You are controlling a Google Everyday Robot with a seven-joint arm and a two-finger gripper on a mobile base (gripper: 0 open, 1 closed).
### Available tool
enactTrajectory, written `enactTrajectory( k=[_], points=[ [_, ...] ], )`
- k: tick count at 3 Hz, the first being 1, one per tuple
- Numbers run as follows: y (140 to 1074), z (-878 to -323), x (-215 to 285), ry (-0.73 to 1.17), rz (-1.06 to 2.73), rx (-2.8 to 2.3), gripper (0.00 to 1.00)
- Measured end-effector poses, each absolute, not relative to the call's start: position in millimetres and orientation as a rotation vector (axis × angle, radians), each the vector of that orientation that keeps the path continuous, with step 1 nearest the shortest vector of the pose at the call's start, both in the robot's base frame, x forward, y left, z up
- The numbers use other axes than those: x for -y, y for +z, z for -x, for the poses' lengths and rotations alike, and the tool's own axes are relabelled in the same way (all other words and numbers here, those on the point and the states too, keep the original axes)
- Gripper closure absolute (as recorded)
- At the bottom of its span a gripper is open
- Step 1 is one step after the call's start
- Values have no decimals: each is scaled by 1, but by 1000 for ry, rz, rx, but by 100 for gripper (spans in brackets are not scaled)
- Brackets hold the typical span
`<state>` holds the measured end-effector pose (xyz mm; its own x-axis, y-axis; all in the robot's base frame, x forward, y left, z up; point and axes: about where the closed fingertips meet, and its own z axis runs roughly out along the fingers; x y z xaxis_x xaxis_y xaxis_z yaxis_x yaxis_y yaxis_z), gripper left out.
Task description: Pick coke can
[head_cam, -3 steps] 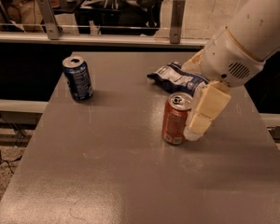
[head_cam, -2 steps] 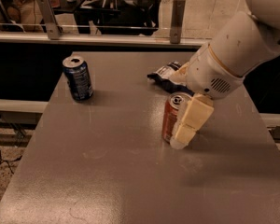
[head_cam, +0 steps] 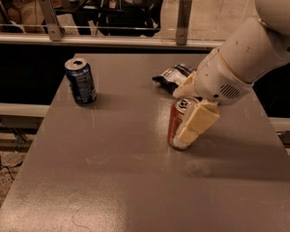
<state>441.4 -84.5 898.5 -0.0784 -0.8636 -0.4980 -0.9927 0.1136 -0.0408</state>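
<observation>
The coke can (head_cam: 175, 121) is orange-red with a silver top and stands upright on the grey table (head_cam: 111, 173), right of centre. My gripper (head_cam: 186, 132) comes down from the upper right on the white arm (head_cam: 241, 62). Its cream-coloured end lies across the can's right front side, down to near the can's base. The can's right side is hidden behind it. The can rests on the table.
A dark blue can (head_cam: 80, 81) stands at the table's far left. A crumpled dark snack bag (head_cam: 173, 76) lies just behind the coke can. A metal rail with posts (head_cam: 183, 14) runs along the far edge. The table's right edge is close to the arm.
My gripper has moved left and down, from beside the coke can's right side to overlapping its front. The coke can and the blue can have not moved.
</observation>
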Motion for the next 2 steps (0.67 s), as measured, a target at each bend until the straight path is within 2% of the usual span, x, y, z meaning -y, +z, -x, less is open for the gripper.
enactTrajectory(
  k=[2],
  points=[
    [909,-445,87,505,1796,-1996,71]
  ],
)
